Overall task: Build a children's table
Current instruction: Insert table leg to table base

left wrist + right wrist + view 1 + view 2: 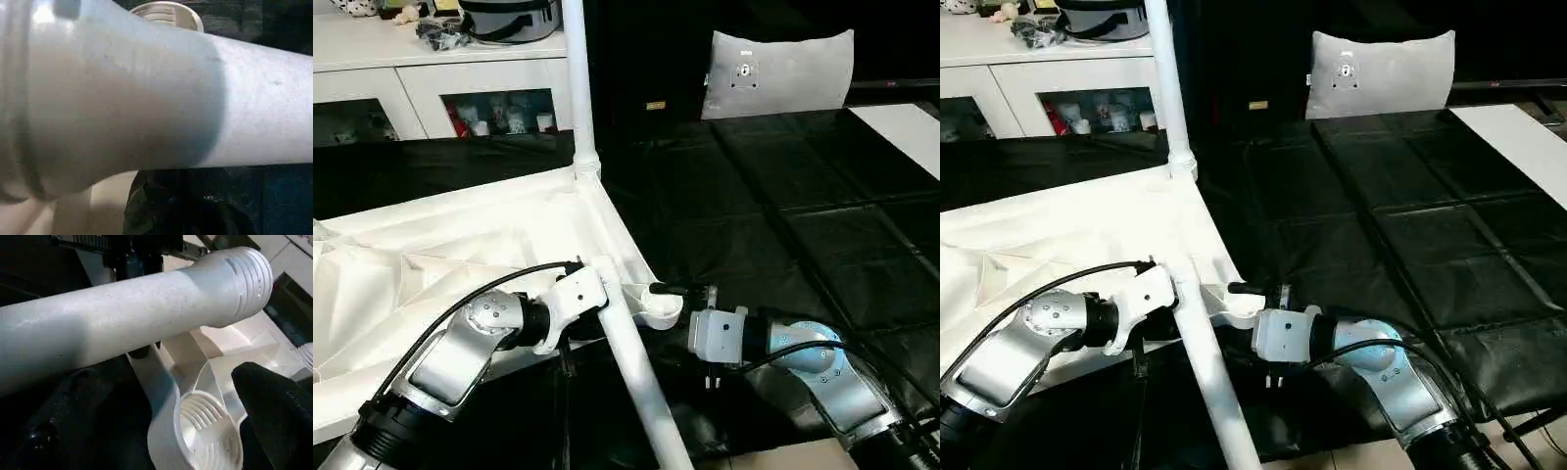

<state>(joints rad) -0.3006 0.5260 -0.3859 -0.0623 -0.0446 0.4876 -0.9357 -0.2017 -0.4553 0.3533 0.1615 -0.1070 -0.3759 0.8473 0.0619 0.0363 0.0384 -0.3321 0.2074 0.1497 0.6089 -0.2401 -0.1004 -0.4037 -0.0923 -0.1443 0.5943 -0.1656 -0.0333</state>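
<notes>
Tabletop (460,245) left, underside up; loose leg (636,382) across near corner socket (658,305); upright leg (578,88) behind.

Upright leg (576,78) cut off above.

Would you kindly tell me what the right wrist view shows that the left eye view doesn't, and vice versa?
Right wrist view: screw threads on the loose leg's end and inside the corner socket. Left eye view: a grey cushion. Both: the loose leg slanting near the empty socket.
</notes>
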